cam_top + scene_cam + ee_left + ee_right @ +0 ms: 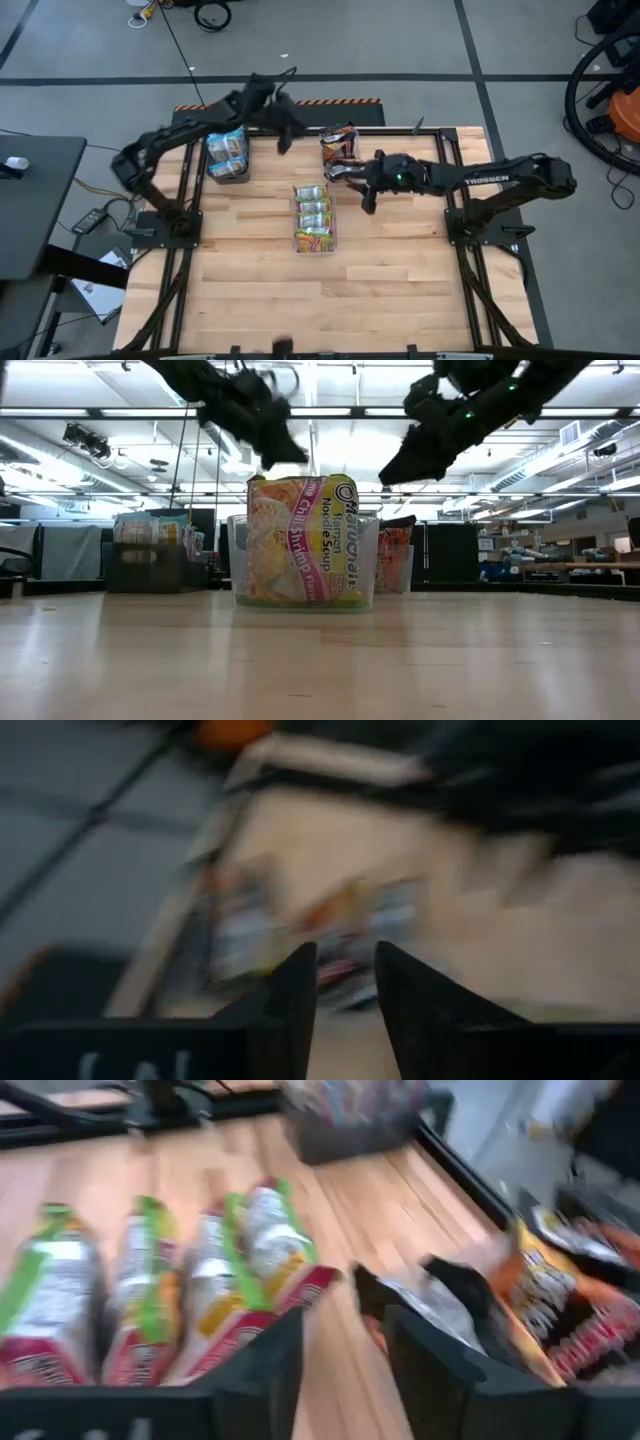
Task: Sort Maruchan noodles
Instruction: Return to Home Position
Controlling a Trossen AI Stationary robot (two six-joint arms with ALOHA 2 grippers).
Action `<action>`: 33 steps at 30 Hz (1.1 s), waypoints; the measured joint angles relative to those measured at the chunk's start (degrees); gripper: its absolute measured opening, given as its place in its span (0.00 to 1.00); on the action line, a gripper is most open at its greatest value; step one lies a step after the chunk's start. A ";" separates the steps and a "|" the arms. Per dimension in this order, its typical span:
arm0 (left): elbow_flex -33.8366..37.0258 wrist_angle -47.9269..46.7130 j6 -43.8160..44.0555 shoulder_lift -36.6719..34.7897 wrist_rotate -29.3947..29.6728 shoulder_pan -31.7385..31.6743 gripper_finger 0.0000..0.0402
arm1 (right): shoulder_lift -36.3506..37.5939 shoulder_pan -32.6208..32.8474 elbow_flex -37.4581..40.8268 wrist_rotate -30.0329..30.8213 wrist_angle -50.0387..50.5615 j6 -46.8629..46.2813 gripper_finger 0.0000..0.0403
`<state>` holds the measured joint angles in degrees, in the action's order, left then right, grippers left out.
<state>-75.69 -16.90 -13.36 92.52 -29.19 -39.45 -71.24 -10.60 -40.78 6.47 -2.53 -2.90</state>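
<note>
Above the far half of the pale butcher-block wooden table [400,290], both arms hang clear of the load. The left gripper [285,140] hovers between two far bins, its dark fingers a narrow gap apart with nothing between them. The right gripper [366,198], just beside the dark brown-orange crinkled plastic ramen packets [338,140], is likewise slightly parted and empty. Those packets sit in the far clear rectangular plastic bin [322,150], loosely heaped rather than squared. The yellow-green and red packets [314,218] stand in a row in the middle clear bin [294,220], and the pale blue-silver packets [228,150] fill the left-hand dark grey bin [210,162]. The main risk, as I judge it, lies with the right arm: one dark packet's edge appears to jut toward its fingers, and a low sweep home could snag the thin film and drag it out, or nudge the light bin across the smooth wood. The wrappers look glossy, slippery and soft-edged; the bins thin-walled and rigid.
</note>
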 joint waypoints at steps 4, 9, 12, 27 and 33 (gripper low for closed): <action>10.82 10.04 4.87 -8.78 -4.09 7.47 0.15 | 2.46 5.84 4.33 6.29 -7.09 3.49 0.23; 26.72 24.28 9.70 -19.31 7.03 20.13 0.03 | 7.11 13.91 8.57 10.59 -12.38 7.92 0.02; 34.02 28.39 11.31 -24.51 9.19 25.94 0.03 | 12.21 16.17 11.34 9.48 -12.14 6.57 0.04; 65.05 57.49 21.22 -45.52 17.04 27.19 0.02 | 29.82 1.03 18.84 -11.88 -4.52 2.92 0.02; 75.18 62.01 22.09 -58.84 21.81 28.13 0.02 | 43.93 5.85 22.71 -7.03 1.21 -2.14 0.01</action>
<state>-0.50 45.11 8.74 33.69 -7.38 -11.32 -27.30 -4.75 -18.07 -0.56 -1.32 -5.04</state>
